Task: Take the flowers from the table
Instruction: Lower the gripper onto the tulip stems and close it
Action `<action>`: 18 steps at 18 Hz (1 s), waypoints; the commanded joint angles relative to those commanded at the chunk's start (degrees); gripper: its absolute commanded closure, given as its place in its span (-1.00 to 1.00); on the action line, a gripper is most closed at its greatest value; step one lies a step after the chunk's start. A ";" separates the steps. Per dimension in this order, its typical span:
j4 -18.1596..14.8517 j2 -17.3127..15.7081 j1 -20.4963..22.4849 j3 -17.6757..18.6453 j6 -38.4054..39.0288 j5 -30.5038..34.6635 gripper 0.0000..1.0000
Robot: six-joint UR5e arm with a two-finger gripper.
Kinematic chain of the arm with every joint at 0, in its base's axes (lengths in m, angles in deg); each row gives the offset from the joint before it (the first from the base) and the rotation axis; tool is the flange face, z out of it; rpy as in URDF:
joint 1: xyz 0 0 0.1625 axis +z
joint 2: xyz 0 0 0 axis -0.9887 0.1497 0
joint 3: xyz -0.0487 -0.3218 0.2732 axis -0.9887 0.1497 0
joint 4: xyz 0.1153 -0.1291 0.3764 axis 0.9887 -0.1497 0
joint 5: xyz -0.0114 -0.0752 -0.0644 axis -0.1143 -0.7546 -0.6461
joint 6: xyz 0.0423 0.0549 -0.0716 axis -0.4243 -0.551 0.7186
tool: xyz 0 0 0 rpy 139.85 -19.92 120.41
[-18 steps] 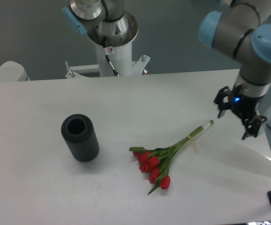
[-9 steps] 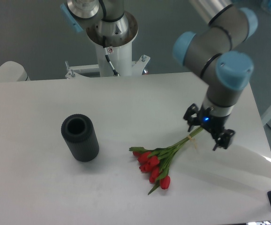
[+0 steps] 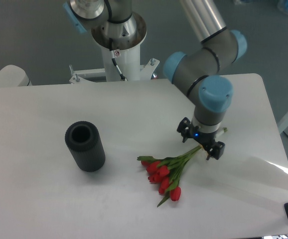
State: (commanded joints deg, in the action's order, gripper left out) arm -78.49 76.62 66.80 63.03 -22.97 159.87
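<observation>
Gripper (image 3: 201, 144) open, jaws straddling stems of flowers (image 3: 170, 170) on bench (image 3: 44, 199); lower squarely over tied stems, close gently, avoid crushing

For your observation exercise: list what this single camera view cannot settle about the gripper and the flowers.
- Whether the gripper touches the flowers: the wrist above hides the stems' middle.
- The tie: under the gripper.
- Fingertip height above the table: one view only.
- The cylinder's inside: too dark.

A dull grey-teal floor (image 3: 29, 35) lay beyond, toward twelve o'clock. Light glared off something white (image 3: 7, 75) at four o'clock.
</observation>
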 joint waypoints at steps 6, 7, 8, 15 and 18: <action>3.33 1.58 -1.50 0.71 -0.09 0.09 -1.00; 3.69 2.02 -1.67 0.80 0.00 0.09 -1.00; 3.78 2.20 -2.02 0.80 0.09 0.09 -1.00; 5.97 3.69 -3.25 1.24 0.35 0.18 -1.00; 6.24 4.31 -3.25 1.15 0.88 0.09 -1.00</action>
State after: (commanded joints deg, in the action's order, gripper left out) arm -72.25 80.92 63.54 64.18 -22.09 159.96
